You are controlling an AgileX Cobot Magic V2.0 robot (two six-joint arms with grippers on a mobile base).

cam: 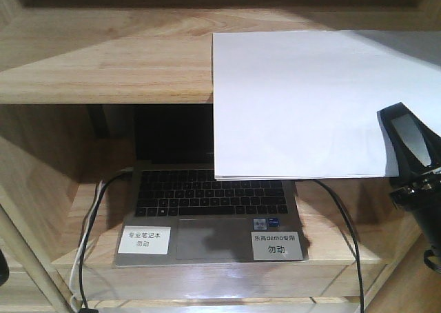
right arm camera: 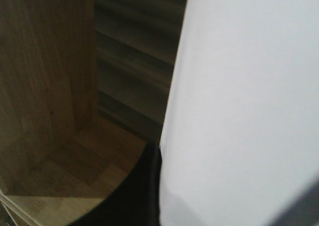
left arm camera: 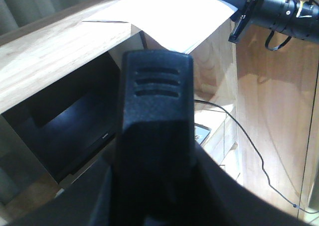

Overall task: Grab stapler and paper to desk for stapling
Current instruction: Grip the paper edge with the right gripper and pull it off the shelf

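**Front view.** Paper (cam: 303, 99) lies flat, its far half on the upper board (cam: 103, 58) of a wooden shelf unit. The near half juts past the board's front edge and hides the right part of a laptop (cam: 210, 203) screen. The laptop stands open on the lower shelf (cam: 344, 247). Two white printed labels (cam: 143, 240) sit on its palm rest, one on each side of the touchpad. Cables (cam: 89, 216) run down on both sides of it. Right gripper (cam: 408, 144) is at the sheet's near right corner. One black finger lies on top of the sheet; the other is hidden beneath. The jaws read as pinching the paper's right edge, and the overhang sits level.

**Left wrist view.** Left gripper (left arm camera: 155, 71) fills the middle as one black ribbed finger, close to the lens and blurred. The second finger is not made out, so I cannot tell whether the jaws are spread or together. Beyond it, the paper lies on the board at the top with a corner hanging over. The right arm (left arm camera: 284, 7) is at the sheet's right edge. The dark laptop screen is below the board, left.

**Right wrist view.** Paper fills the right half, close and blurred. A dark finger (right arm camera: 134, 196) at the bottom touches the sheet's left edge. A wooden side panel (right arm camera: 45, 76) stands at left.
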